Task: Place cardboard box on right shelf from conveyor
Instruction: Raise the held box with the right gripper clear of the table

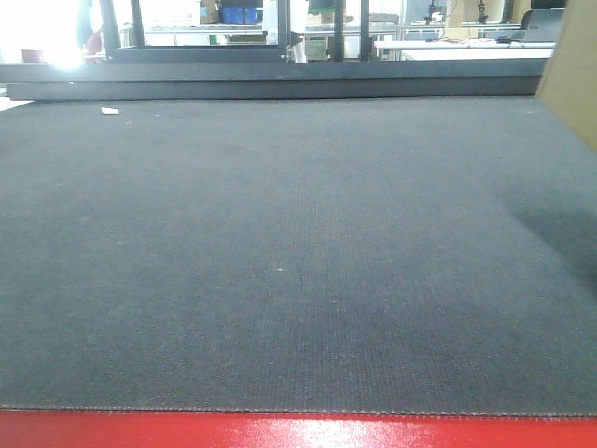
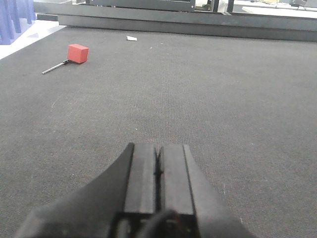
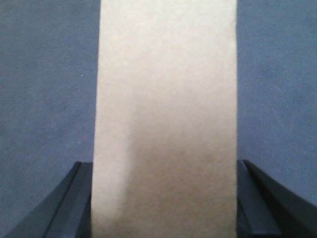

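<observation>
Front view: conveyor [image 1: 280, 261] fills the frame, its dark grey belt running from a glossy red front edge at 6 o'clock to the dark frame at 12. Cardboard box [image 1: 574, 70] enters at 2 o'clock, only a tan corner in frame, tilted, with a soft shadow [image 1: 560, 233] on the belt below it at 3 o'clock. White scrap [image 1: 110, 110] lies on the belt at 11 o'clock. Right wrist view: right gripper [image 3: 161, 163] has its jaws spread to the box's full width, one dark finger [image 3: 74, 198] at 8 o'clock and the other at 4 o'clock, each against a side of the box, which runs up the middle of the frame over the belt. Left wrist view: left gripper [image 2: 157, 163] sits low over the belt, jaws pressed together with only a thin seam between them, nothing held. Red block [image 2: 78, 53] at 10 o'clock, thin metal rod [image 2: 54, 68] touching its near side. Blue bin [image 2: 15, 20] at the 11 o'clock corner, off the belt.
</observation>
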You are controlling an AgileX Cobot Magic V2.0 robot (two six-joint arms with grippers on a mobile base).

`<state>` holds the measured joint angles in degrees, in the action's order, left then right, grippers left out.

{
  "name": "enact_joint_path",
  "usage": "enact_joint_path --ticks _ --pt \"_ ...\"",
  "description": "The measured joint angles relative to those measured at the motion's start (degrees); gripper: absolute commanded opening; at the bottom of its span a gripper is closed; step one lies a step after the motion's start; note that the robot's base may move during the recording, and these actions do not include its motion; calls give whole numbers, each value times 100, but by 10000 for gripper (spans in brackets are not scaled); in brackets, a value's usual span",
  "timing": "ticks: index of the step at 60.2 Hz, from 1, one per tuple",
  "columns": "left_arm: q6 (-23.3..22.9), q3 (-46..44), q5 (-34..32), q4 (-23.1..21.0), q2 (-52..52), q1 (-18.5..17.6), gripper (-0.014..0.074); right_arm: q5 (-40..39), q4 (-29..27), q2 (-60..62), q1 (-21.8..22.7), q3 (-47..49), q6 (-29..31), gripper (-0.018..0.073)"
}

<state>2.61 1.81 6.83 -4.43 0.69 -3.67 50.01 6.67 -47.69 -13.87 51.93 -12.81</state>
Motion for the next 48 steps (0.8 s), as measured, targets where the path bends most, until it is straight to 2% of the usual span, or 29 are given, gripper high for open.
enact_joint_path --ticks 8,25,48 --pt "0 0 0 0 0 0 -116 0 0 988 0 -349 0 215" --pt "0 0 0 0 0 0 -116 207 0 2596 0 -375 0 215" --pt "0 0 0 0 0 0 -116 340 0 3274 0 -375 9 215"
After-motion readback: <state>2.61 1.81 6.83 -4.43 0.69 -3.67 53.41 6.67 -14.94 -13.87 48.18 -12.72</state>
